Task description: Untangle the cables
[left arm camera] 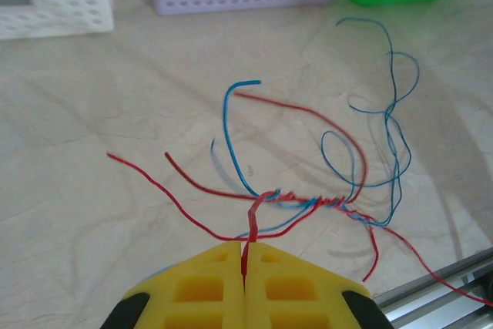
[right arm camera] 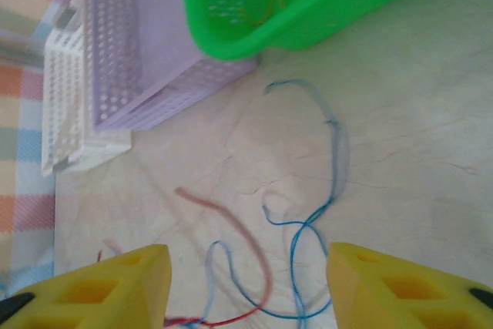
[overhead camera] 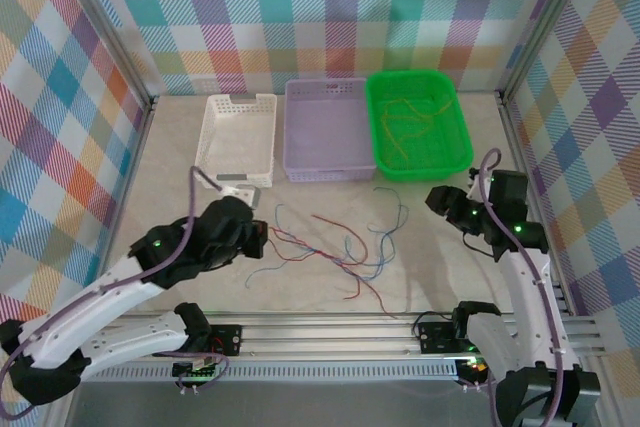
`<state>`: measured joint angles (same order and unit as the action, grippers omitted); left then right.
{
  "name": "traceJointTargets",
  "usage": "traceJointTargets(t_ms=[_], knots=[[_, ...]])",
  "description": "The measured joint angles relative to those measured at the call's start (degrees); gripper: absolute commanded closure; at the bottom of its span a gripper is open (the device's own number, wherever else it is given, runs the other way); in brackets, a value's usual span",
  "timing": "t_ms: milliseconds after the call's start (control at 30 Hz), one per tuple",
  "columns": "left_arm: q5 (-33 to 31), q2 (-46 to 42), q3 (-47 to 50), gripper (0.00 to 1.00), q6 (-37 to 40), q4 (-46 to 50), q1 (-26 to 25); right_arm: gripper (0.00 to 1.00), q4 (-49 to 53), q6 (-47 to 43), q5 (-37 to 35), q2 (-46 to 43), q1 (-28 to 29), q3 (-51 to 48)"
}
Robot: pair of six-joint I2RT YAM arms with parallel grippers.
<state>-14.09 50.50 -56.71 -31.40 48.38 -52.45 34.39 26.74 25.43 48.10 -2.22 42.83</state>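
Left gripper [left arm camera: 245,258], lower centre: pinching a red wire [left arm camera: 251,225] of the cables [left arm camera: 308,204]. Right gripper [right arm camera: 246,271]: hanging spread. Best handling: pulling gently away from the twist.

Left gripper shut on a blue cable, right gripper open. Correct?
No: the left wrist view shows the left gripper shut on a red cable, not a blue one. The right gripper is open, as stated.
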Motion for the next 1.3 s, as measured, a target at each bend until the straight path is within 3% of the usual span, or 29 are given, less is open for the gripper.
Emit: traceJointTargets(t_ms=[133,300,600,967,1067,1133,1300], knots=[[1.7,4.6,0.0,1.0,-0.7,-4.4,0.0,0.4,-1.7,-1.1,-0.8,0.0,10.0,0.0],[2.6,7.9,-0.7,1.0,-0.7,-7.5,0.1,0.47,-4.5,-2.4,-4.0,3.7,23.7,-1.0],[4.2,11.3,-2.4,1.0,-0.7,-9.9,1.0,0.56,-12.5,-4.6,-12.0,16.2,39.3,-4.7],[5.6,11.3,-2.5,1.0,-0.7,-10.1,2.1,0.57,-23.2,-7.4,-15.1,24.6,44.3,-6.2],[6.1,11.3,-2.5,1.0,-0.7,-10.3,2.3,0.67,-24.4,-8.1,-16.2,27.5,46.0,-6.6],[6.1,11.3,-2.5,1.0,-0.7,-10.3,2.4,0.68,-25.2,-8.2,-16.5,28.1,46.6,-6.9],[6.2,11.3,-2.5,1.0,-0.7,-10.5,3.3,0.61,-27.2,-8.1,-15.3,27.6,46.9,-7.5]])
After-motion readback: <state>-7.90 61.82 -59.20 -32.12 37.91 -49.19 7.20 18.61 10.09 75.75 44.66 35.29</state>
